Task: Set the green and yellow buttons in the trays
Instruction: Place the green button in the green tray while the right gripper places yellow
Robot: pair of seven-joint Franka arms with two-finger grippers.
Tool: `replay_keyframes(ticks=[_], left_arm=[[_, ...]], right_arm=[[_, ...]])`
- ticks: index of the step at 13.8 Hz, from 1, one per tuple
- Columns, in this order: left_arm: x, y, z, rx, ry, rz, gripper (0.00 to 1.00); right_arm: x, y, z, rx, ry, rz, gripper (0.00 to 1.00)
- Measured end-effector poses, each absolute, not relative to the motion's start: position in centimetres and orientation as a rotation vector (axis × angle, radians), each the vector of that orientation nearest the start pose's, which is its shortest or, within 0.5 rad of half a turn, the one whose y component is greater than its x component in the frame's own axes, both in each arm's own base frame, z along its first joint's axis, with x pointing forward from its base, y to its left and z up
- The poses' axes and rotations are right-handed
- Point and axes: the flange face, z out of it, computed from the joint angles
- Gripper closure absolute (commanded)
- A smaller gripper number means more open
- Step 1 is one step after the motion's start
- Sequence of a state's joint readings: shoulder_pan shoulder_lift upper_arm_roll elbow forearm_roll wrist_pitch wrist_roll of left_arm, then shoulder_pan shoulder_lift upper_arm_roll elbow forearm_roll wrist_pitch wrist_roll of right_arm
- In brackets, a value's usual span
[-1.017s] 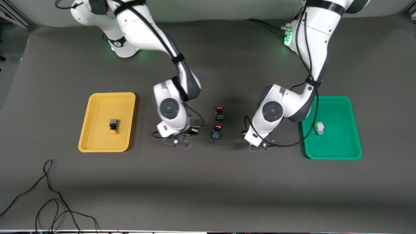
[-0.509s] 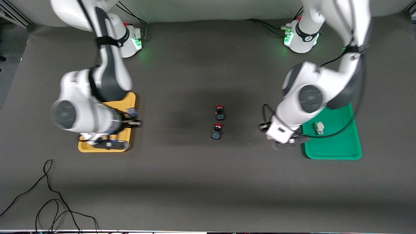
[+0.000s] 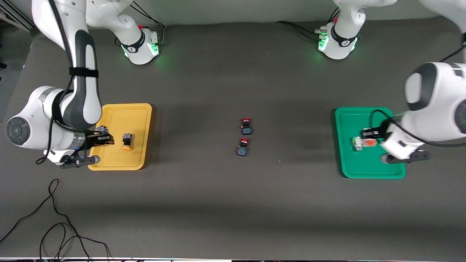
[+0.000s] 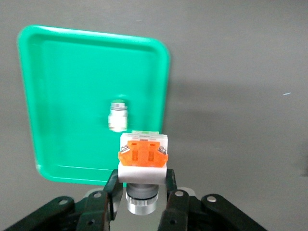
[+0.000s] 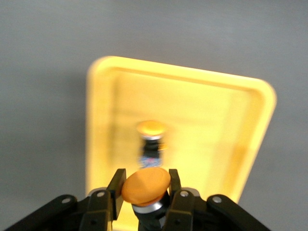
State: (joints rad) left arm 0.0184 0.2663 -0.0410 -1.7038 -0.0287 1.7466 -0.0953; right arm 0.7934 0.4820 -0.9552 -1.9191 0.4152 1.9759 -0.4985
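Buttons held over both trays

Two dark-bodied switches with red caps stand near the middle of the dark grey table, one just farther from the front camera than the other, close together but apart, each with its red cap toward the robots' bases. A thin black cable lies in loose loops on the table's near edge toward the right arm's end, well apart from the switches
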Motion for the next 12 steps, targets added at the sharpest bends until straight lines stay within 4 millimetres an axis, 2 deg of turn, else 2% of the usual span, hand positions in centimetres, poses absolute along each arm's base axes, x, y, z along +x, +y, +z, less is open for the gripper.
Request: replay_keyframes(ticks=[1,3,4,7,9,10,11,12], left_arm=[[60.9,1.4,41.0,-3.141,-0.105,0.35,0.93],[60.2,5.5,38.0,-3.137,-0.075,0.317,0.93],[59.6,6.6,35.7,-3.114,-0.053,0.293,0.93],[56.6,8.7,27.0,-3.099,0.009,0.215,0.93],[55.0,10.9,22.7,-3.11,0.012,0.199,0.9],[54.7,11.6,21.5,-3.114,0.012,0.2,0.66],[54.7,11.7,20.9,-3.116,0.017,0.201,0.07],[54.7,11.5,20.8,-3.116,0.028,0.201,0.0]], right_arm=[[58.1,-6.0,30.2,-3.091,-0.236,0.276,1.0],[56.6,-8.1,27.4,-3.081,-0.229,0.238,1.0],[56.2,-8.3,26.3,-3.08,-0.229,0.218,1.0],[56.0,-7.9,23.2,-3.066,-0.225,0.175,1.0],[56.0,-7.9,21.4,-3.063,-0.235,0.156,1.0],[55.9,-7.9,20.5,-3.059,-0.234,0.149,1.0],[55.8,-7.7,19.8,-3.055,-0.231,0.145,1.0],[55.8,-7.6,19.2,-3.056,-0.229,0.149,1.0]])
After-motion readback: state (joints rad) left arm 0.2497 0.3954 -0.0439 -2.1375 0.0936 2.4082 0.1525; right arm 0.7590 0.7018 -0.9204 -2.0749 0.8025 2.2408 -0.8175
